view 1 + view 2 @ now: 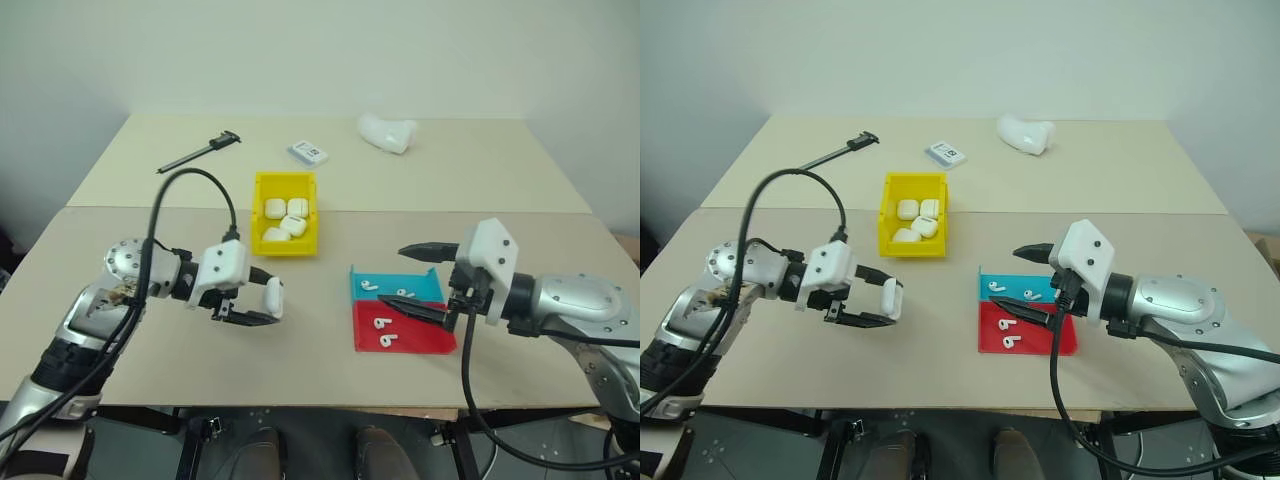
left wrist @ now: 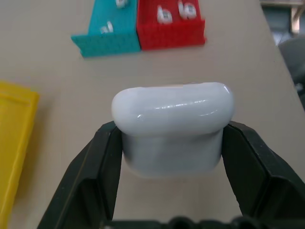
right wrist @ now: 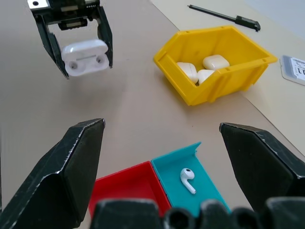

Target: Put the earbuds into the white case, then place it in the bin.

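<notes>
My left gripper (image 1: 262,302) is shut on the white case (image 1: 274,296), holding it just above the table in front of the bin. In the left wrist view the case (image 2: 174,129) sits squeezed between both fingers. In the right wrist view the case (image 3: 86,57) shows two empty sockets. Earbuds lie in a teal tray (image 1: 430,290) and a red tray (image 1: 425,340); one earbud (image 3: 187,179) shows close up in the teal one. My right gripper (image 1: 390,277) stands open over these trays, holding nothing. The yellow bin (image 1: 285,246) holds several white cases.
A black pen-like tool (image 1: 200,152) lies at the far left of the table. A small white card (image 1: 308,152) lies behind the bin. A lumpy white object (image 1: 388,132) rests at the far middle.
</notes>
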Available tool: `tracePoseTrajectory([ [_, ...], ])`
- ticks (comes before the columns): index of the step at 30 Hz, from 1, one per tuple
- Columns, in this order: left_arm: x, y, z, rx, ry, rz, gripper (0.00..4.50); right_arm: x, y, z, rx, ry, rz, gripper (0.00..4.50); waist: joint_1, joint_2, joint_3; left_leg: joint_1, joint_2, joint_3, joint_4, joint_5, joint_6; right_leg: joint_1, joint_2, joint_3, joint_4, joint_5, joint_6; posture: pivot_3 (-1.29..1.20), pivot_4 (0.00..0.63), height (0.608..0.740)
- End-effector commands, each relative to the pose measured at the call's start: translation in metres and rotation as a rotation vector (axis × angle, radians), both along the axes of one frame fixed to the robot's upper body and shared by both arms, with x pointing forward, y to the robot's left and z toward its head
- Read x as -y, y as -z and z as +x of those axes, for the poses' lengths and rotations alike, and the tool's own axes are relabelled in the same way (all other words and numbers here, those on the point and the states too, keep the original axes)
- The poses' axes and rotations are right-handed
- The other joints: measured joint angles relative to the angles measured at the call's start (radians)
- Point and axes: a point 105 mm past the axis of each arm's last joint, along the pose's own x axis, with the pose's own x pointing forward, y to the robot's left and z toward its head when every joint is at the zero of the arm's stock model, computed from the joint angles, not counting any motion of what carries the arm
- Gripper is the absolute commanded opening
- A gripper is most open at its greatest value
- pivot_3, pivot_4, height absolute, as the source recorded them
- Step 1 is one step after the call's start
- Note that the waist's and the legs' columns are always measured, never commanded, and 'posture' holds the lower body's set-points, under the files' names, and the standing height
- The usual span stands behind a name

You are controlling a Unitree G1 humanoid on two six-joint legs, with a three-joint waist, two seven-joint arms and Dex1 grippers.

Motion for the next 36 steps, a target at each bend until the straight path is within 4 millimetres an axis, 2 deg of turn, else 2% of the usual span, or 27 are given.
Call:
tracePoseTrajectory([
  [1,-0.005,0.004,0.006,0.017,0.012,0.112,2.80,-0.006,-0.004,-0.004,0.036,-0.015,0.000,4.50,0.000,0.000,0.000,0.000,0.000,0.000,0.000,0.000,0.000,0.000,0.000,0.000,0.000,0.000,0.000,0.00,0.150,0.740],
  [5,-0.010,0.022,0.012,-0.016,-0.033,0.196,2.80,-0.009,-0.003,-0.005,0.036,-0.022,0.008,4.50,-0.001,0.000,0.000,0.000,0.000,0.001,0.000,0.000,0.000,0.000,0.000,-0.001,0.000,0.000,0.000,0.00,0.150,0.740],
  [8,-0.010,0.028,0.008,-0.051,-0.018,0.226,2.80,-0.010,-0.003,-0.005,0.037,-0.024,0.013,4.50,-0.001,0.000,0.000,0.000,0.000,0.000,0.000,0.000,0.000,0.000,0.000,0.000,0.000,0.000,0.000,0.00,0.150,0.740],
  [13,-0.011,0.032,0.007,-0.062,0.002,0.257,4.42,-0.013,-0.002,-0.007,0.034,-0.034,0.017,4.50,-0.003,0.000,0.000,0.001,0.001,0.000,0.000,0.000,0.000,0.000,0.001,0.000,0.001,0.000,0.000,0.00,0.150,0.740],
  [14,-0.012,0.033,0.007,-0.057,0.007,0.275,4.47,-0.013,-0.002,-0.007,0.033,-0.036,0.019,4.50,-0.003,0.000,0.000,0.001,0.000,0.000,0.000,0.000,0.000,0.000,0.001,0.000,0.001,0.000,0.000,0.00,0.150,0.740],
  [17,-0.015,0.030,0.008,-0.065,0.018,0.307,4.47,-0.014,-0.002,-0.007,0.032,-0.037,0.026,4.50,-0.003,0.000,0.000,0.000,0.000,0.000,0.000,0.000,0.000,0.000,0.000,0.000,0.001,0.000,0.000,0.00,0.150,0.740],
  [25,-0.016,0.020,0.015,-0.154,-0.098,0.448,4.47,-0.017,0.000,-0.007,0.025,-0.037,0.034,4.50,-0.005,0.000,0.000,0.001,0.000,0.000,0.001,0.000,0.000,0.000,0.001,0.000,0.001,0.000,0.000,0.00,0.150,0.740],
  [31,-0.008,0.013,0.009,-0.230,-0.130,0.424,4.47,-0.019,0.001,-0.007,0.025,-0.030,0.048,4.50,-0.005,0.000,0.000,0.000,0.001,-0.001,0.001,0.000,0.000,0.000,0.002,0.001,0.001,0.000,0.000,0.00,0.150,0.740],
  [36,-0.008,0.019,0.006,-0.246,-0.185,0.442,4.47,-0.020,0.002,-0.008,0.024,-0.028,0.053,4.50,-0.004,0.000,0.000,0.000,0.001,-0.002,0.001,0.000,0.000,0.000,0.002,0.001,0.001,0.000,0.000,0.00,0.150,0.740],
])
